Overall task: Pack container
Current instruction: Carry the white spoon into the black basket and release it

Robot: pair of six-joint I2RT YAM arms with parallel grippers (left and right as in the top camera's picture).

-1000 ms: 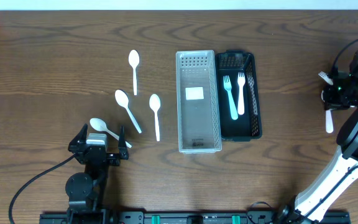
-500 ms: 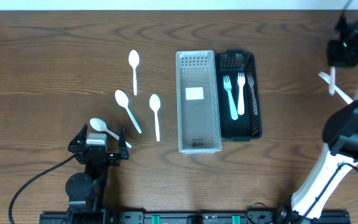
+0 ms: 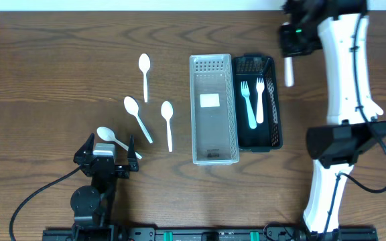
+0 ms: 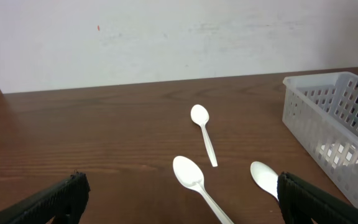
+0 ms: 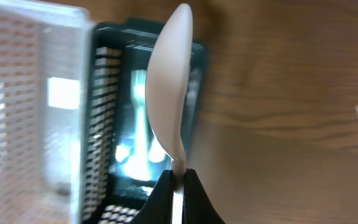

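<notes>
Clear perforated plastic basket (image 3: 214, 137), long and rectangular with a white label on its floor, stands at the middle of the dark brown wood-grain bench (image 3: 45, 60). Touching its right side stands a black perforated plastic basket (image 3: 256, 138) of the same shape. In the black one lie two plastic forks side by side, a pale blue-green fork (image 3: 249, 106) and a white fork (image 3: 260, 100), tines toward the far end.

Left of the clear basket, four smooth white plastic spoons (image 3: 145, 75) (image 3: 138, 118) (image 3: 167, 124) (image 3: 112, 138) lie loose on the wood, well apart from the baskets. The nearest spoon has its bowl just ahead of the left claw (image 3: 110, 148). That claw is spread wide and holds nothing; its dark fingers (image 4: 48, 202) show at the lower corners of the left wrist view.

The right claw (image 3: 290, 55) hangs beside the far right corner of the black basket, pinched tight on a slim white plastic utensil (image 3: 289, 72). In the right wrist view the utensil (image 5: 169, 93) rises from the closed black fingertips (image 5: 160, 194) to a rounded end; whether it is a spoon or a fork I cannot tell.

A plain pale wall (image 4: 166, 37) stands behind the bench, and a black cable (image 3: 32, 201) trails from the left claw
</notes>
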